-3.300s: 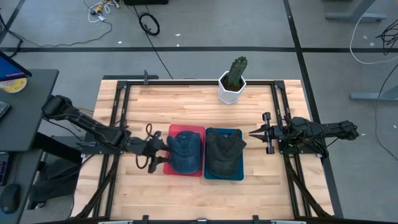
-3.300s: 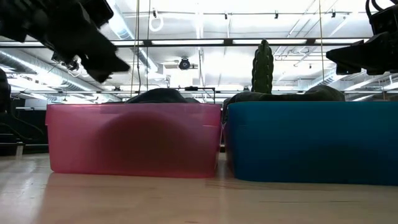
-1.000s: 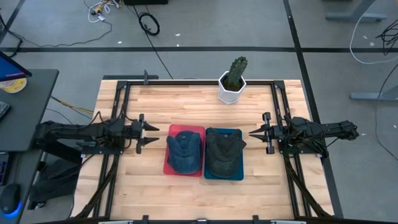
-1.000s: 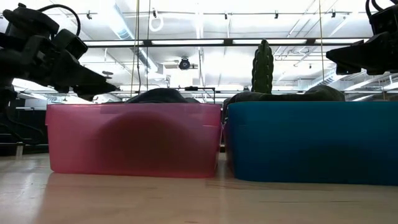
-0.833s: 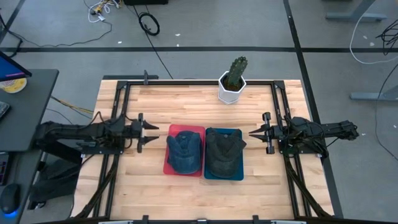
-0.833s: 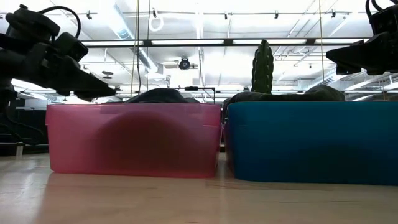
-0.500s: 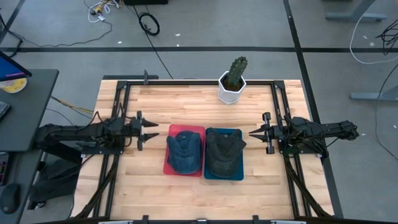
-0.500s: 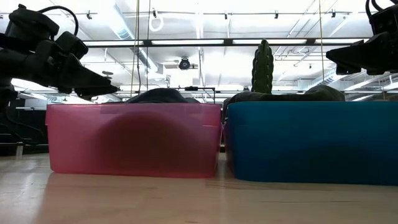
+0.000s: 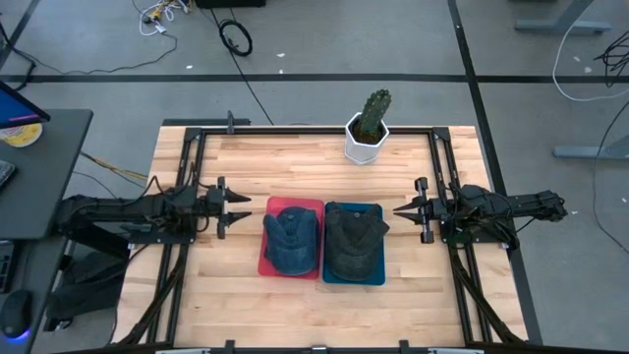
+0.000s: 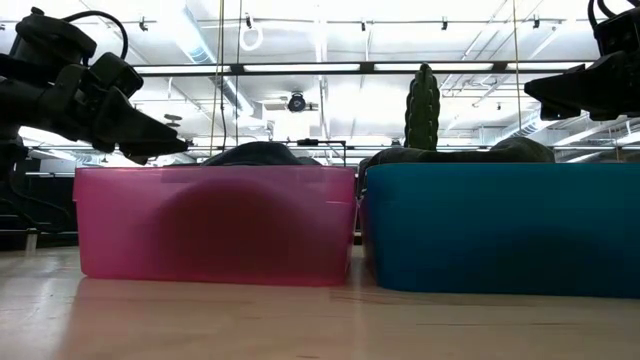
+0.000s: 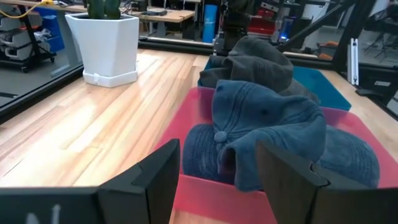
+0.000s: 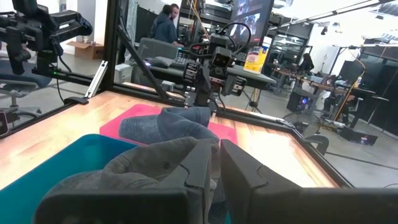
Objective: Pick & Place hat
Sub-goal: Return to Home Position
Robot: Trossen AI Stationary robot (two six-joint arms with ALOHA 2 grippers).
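A blue denim hat [image 9: 293,239] lies in a pink bin [image 9: 264,267]; its crown rises above the rim in the left wrist view [image 11: 267,124]. A dark grey hat [image 9: 354,241] fills the blue bin [image 9: 379,277] beside it. My left gripper [image 9: 242,209] hovers open just left of the pink bin, level, pointing at the denim hat [image 11: 217,168]. My right gripper [image 9: 397,210] hovers shut just right of the blue bin, pointing at the grey hat [image 12: 143,168].
A cactus in a white pot [image 9: 368,126] stands at the table's far edge, behind the bins. The two bins [image 10: 215,220] [image 10: 500,225] sit side by side at the table's middle. Bare wood lies near, left and right of them. Black rails run along both sides.
About three seconds ago my left gripper was at the denim hat over the pink bin's left side; it has drawn back toward the table's left edge. In the last second it has barely moved. Both hats stay in their bins.
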